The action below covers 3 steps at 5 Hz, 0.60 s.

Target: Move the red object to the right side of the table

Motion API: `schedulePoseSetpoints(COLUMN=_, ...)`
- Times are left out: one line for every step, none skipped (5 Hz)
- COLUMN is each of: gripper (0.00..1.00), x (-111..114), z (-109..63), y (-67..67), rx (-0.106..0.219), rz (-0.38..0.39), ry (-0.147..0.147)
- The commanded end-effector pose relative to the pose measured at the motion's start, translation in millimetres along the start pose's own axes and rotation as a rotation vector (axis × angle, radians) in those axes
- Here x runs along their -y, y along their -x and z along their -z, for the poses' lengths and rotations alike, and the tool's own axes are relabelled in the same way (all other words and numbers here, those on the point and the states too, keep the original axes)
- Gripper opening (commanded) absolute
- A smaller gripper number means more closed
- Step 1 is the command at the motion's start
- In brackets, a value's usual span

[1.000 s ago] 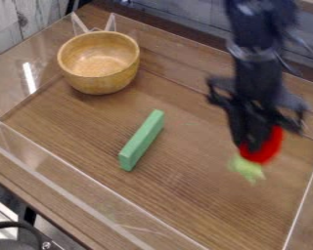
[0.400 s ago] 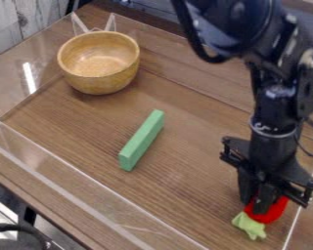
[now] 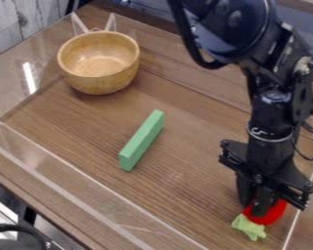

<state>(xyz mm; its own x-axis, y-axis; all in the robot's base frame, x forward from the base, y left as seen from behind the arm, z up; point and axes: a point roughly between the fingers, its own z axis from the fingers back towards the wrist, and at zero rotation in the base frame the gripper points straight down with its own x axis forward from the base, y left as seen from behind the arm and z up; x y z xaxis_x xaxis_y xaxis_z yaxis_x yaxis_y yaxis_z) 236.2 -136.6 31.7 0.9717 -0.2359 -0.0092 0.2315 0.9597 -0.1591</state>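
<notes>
The red object (image 3: 262,211) is a small bright-red toy fruit with a pale green leafy stub (image 3: 249,228) sticking out toward the front. It sits low over the brown wood-grain table (image 3: 186,166) near its front right corner. My gripper (image 3: 264,204) points straight down and is shut on the red object, its black fingers clamped around the fruit's upper part. Whether the fruit touches the tabletop, I cannot tell.
A long green block (image 3: 142,139) lies diagonally in the middle of the table. A round wooden bowl (image 3: 99,61) stands at the back left. Low clear plastic walls (image 3: 301,220) edge the table, with the right wall close beside the gripper.
The gripper has come down and toward the front right corner with the red object in it. Over the last half second it has barely moved.
</notes>
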Motion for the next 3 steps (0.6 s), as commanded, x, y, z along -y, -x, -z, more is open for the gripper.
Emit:
schedulePoseSetpoints(gripper=0.00, x=-2.7, z=-0.2, y=2.8, rx=-0.002, rz=-0.005, ry=0.000)
schedulePoseSetpoints(gripper=0.00, x=-5.4, z=1.5, y=6.1, rx=-0.012, rz=-0.011, ry=-0.001)
schedulePoseSetpoints(gripper=0.00, x=-7.9, z=2.8, y=9.1, rx=-0.021, rz=-0.017, ry=-0.003)
